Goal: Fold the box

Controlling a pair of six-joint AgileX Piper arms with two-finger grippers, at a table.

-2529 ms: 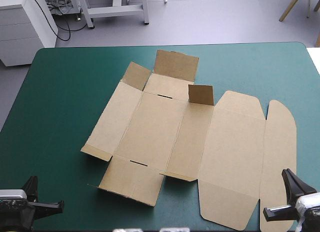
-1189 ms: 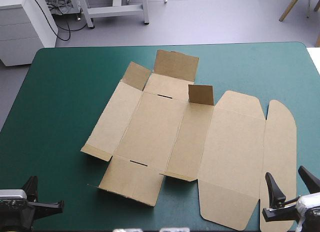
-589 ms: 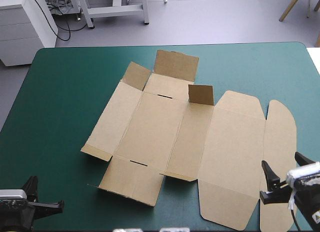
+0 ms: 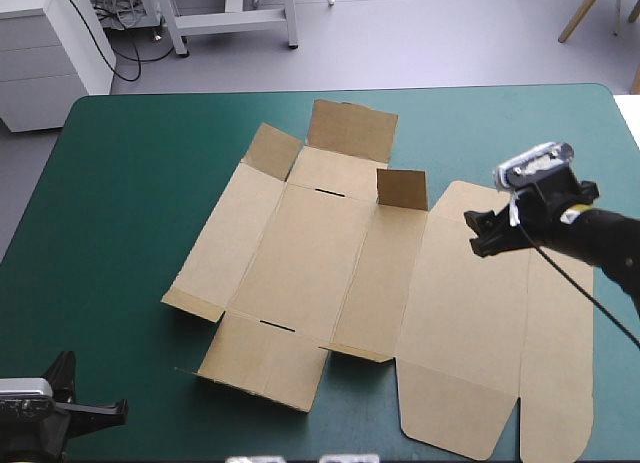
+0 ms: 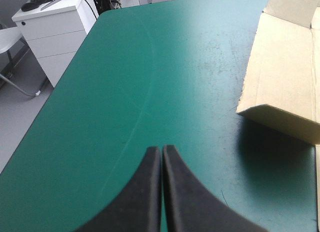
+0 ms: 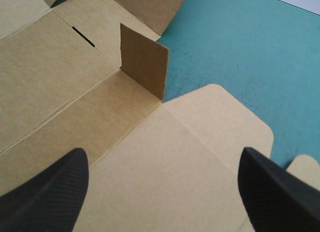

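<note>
I'm seeing the box lying mostly flat mid-table on the teal-green cover, its lid panel spreading twd 4 o'clock. Only a few flaps are standing, e.g. the small tab near 12 o'clock. No walls are raised or tucked, so I'm judging nearly all the folding is left. R gripper is hovering over the lid's far end at 3 o'clock, fingers spread wide, gripping nothing, pointing twd the tab. L gripper is sitting at the 7 o'clock corner, fingers pressed together, empty.
</note>
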